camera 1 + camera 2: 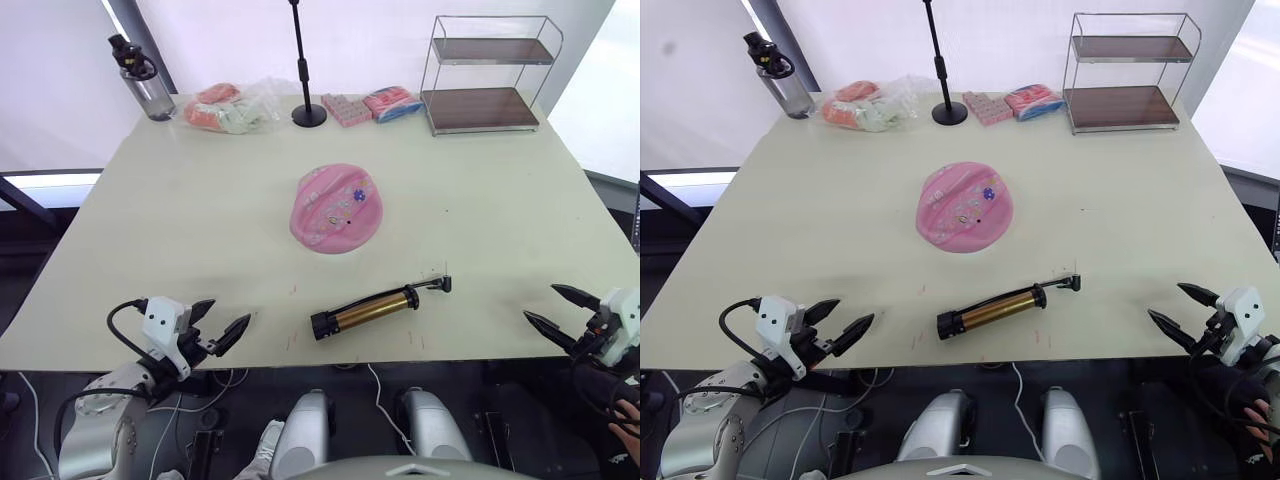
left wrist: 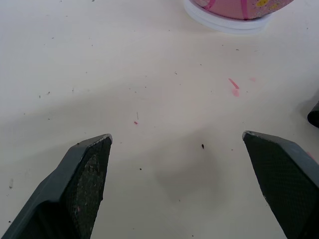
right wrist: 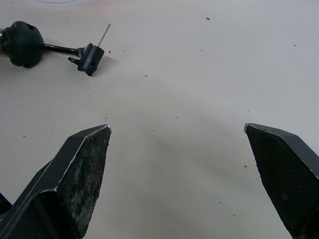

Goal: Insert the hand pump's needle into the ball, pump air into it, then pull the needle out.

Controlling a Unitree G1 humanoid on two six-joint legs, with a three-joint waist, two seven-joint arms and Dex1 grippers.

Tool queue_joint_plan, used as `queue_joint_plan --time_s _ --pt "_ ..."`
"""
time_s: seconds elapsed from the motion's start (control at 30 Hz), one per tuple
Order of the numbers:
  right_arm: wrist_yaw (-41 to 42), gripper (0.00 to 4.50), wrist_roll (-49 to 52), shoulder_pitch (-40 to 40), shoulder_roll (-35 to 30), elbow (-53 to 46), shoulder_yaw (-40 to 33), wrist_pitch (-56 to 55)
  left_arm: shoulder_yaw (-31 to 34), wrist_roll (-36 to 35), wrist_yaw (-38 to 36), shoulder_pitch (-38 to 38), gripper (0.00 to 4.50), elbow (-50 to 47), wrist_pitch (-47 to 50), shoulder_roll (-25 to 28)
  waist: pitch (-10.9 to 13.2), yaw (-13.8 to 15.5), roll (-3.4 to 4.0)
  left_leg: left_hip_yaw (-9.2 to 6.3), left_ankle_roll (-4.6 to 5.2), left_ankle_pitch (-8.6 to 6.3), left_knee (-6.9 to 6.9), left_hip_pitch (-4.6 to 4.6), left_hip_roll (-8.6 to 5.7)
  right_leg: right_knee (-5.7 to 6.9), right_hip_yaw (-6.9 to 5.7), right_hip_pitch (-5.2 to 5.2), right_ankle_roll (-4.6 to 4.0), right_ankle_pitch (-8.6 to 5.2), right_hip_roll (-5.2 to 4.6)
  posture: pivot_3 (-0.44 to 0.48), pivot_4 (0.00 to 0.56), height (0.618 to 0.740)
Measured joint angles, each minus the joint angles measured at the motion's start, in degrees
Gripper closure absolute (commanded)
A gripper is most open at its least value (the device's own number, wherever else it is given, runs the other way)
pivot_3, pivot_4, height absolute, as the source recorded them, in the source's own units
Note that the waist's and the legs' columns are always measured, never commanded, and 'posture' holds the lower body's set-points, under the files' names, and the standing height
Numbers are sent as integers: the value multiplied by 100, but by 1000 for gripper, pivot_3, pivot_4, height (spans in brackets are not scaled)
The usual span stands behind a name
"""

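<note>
Jaws of both grippers spread, empty; hand pump [image 1: 378,308] and ball [image 1: 337,208] carry no legible writing.

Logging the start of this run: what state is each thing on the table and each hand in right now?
ball: dented, soft, resting on the table, nothing inserted
hand pump: lying flat near the front edge, not held
needle: fitted in the pump hose's nozzle, apart from the ball
left hand: open, empty
right hand: open, empty
water bottle: upright, capped
wire shelf: upright, both tiers bare
</note>
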Motion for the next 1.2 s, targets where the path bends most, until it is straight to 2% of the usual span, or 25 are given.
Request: queue_joint_plan --time_s 0.23,0.57,0.83,1.1,1.13,1.2 --pt "202 0 126 10 0 -21 0 0 -1 -7 -9 -8 34 0 -16 4 0 0 0 0 0 0 0 0 0 0 0 0 0 0 0 0 150 731" --pt "44 0 315 322 -5 -1042 -12 437 -144 27 -47 -281 34 0 -15 125 0 4 0 0 0 0 -1 -2 1 -1 0 -1 0 0 0 0 150 731" --pt "144 0 708 712 -163 -2046 -43 990 -897 154 -282 -670 34 -287 181 380 0 27 0 -2 0 0 0 -3 1 -1 -1 -1 0 0 0 0 150 731" --pt "166 0 893 951 -223 -2910 -32 1421 -2154 500 -535 -1937 34 -329 690 513 1 55 1 -2 0 0 -2 -6 0 -3 -1 -1 1 0 2 0 150 731" --pt "167 0 897 969 -222 -2975 -32 1437 -2243 499 -559 -2062 418 -328 748 502 1 51 1 -2 0 0 -2 -6 0 -3 -1 -2 1 0 2 0 150 731" --pt "164 0 909 1036 -221 -3102 -34 1478 -2388 504 -609 -2267 715 -312 833 466 1 53 0 -5 0 0 -2 -8 -1 -3 -2 -1 1 0 2 0 150 731"
